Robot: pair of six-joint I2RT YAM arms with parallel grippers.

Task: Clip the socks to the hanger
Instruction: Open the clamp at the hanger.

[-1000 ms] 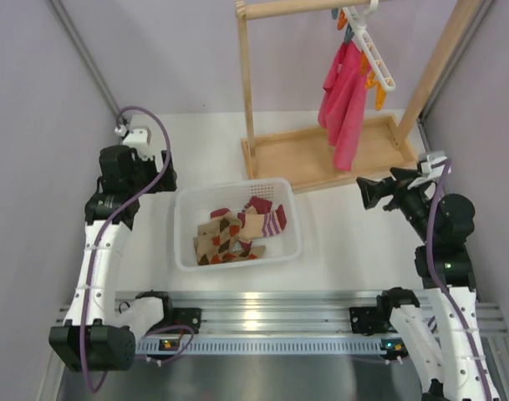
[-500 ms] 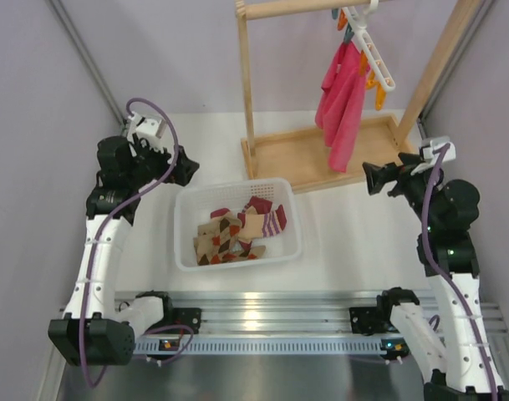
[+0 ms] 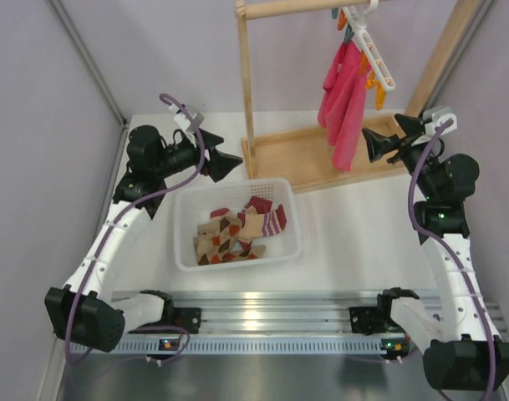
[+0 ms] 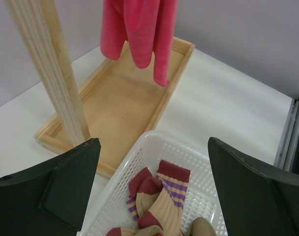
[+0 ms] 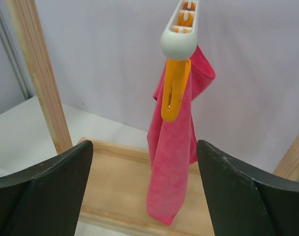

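Left end effector [image 3: 229,163]: fingers spread wide with nothing between them; it hovers over the far-left corner of the basket [image 3: 184,230], close to the rack post [image 3: 246,83].
Right end effector [image 3: 369,144]: fingers spread and empty, raised at the right over the tray [image 3: 304,159] and facing the pink cloth [image 3: 342,100].
Socks [image 3: 237,230]: all lie heaped in the basket, striped ones to the far right and argyle ones near left. None is on the hanger.
Hanger [image 3: 373,54]: hooked on the rack's top bar at far right and tilted. The pink cloth hangs from it, and one free orange clip [image 5: 175,88] shows at its low end.
Bench [image 3: 354,234]: carries the basket in the middle, with the rack behind it.
Step, as judged: raising both open grippers; the clipping is not yet begun.
Risk, pick: the socks overlap, so one pinch could lift two, or catch the basket's mesh wall.
Risk, left path: swinging near the post could knock the rack.
Risk, clip: the hanger hangs free, so a push on the clip may swing it away.
Risk, right grip: closing here could grab the pink cloth rather than the clip.
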